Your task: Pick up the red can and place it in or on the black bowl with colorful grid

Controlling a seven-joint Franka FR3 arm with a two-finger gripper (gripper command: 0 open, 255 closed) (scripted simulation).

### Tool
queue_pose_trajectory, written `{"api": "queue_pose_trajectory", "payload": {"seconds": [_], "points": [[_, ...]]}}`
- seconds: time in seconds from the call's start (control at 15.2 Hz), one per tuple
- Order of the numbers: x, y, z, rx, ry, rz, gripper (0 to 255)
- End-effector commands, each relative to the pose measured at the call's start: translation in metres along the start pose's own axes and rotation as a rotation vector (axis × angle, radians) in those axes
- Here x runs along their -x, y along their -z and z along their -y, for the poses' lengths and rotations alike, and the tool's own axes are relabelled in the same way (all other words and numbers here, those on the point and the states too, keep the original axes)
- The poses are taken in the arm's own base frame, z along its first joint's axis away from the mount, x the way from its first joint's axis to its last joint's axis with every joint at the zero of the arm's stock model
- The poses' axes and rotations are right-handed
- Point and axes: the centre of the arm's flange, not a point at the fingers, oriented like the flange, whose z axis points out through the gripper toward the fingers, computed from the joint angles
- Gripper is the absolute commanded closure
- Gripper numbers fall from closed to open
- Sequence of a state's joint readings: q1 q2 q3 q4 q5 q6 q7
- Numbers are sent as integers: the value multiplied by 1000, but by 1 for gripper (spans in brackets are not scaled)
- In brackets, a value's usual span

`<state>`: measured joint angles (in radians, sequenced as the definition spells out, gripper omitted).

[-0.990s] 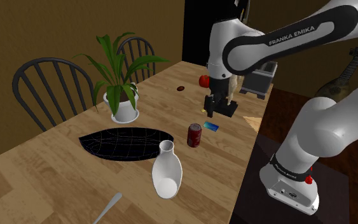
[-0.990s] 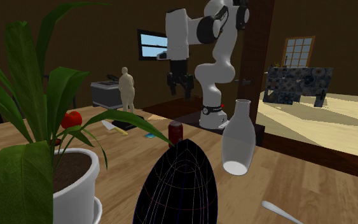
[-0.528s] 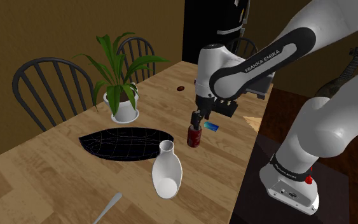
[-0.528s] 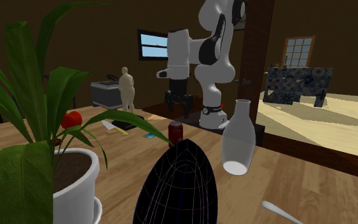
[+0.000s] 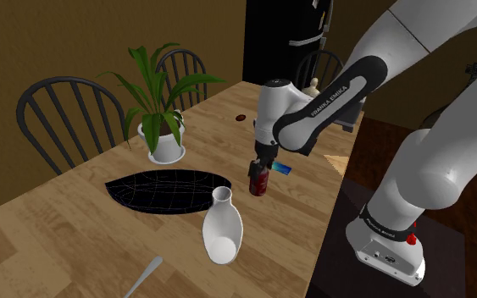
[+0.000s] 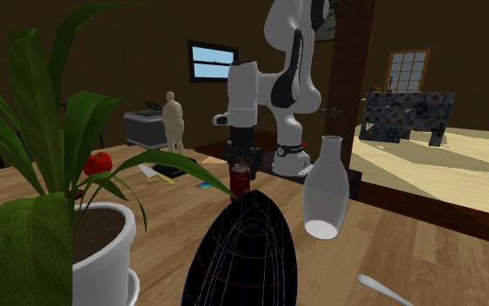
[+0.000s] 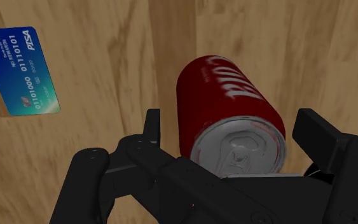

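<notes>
The bench (image 5: 50, 245) is pale wood planking, set in a room with brown walls. In the shoulder view a black area (image 5: 266, 38) shows beyond the wall's edge behind the arm. Two dark spindle-back chairs (image 5: 58, 110) stand along the bench's far side. In the second exterior view a lit window (image 6: 209, 61) hangs on the back wall, with a pale figurine (image 6: 175, 120) below it.

The black bowl (image 5: 169, 188) is wide and shallow, with thin coloured grid lines across its inside. It lies on the bench between the plant pot and the white vase (image 5: 222, 227). The white pot (image 5: 166, 148) holds dark soil and a long-leaved green plant (image 5: 156, 85). The vase has its narrow neck up, just beside the bowl's rim. A spoon (image 5: 143, 275) lies near the bench's front edge.

The red can (image 5: 259, 181) stands upright on the bare wood outside the bowl, near the end that faces the robot's stand (image 5: 389, 250), with a blue card (image 5: 280, 169) just beside it. The claw (image 5: 260, 165) is down over the can's top. In the wrist view its two fingers (image 7: 152, 127) stand apart on either side of the can (image 7: 225, 102), with a sliver of wood showing between each finger and the can, so the claw (image 7: 233, 127) is spread wide and grips nothing.
</notes>
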<state>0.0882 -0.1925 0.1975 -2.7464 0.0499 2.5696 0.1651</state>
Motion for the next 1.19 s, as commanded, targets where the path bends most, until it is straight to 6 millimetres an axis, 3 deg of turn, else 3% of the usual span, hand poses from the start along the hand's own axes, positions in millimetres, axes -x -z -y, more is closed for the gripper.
{"api": "queue_pose_trajectory", "payload": {"seconds": [0.0, 0.53, 0.59, 1.12], "points": [[0, -9, 1, 0, 0, -1, 0], [0, -9, 1, 0, 0, -1, 0], [0, -9, 1, 0, 0, -1, 255], [0, -9, 1, 0, 0, -1, 255]]}}
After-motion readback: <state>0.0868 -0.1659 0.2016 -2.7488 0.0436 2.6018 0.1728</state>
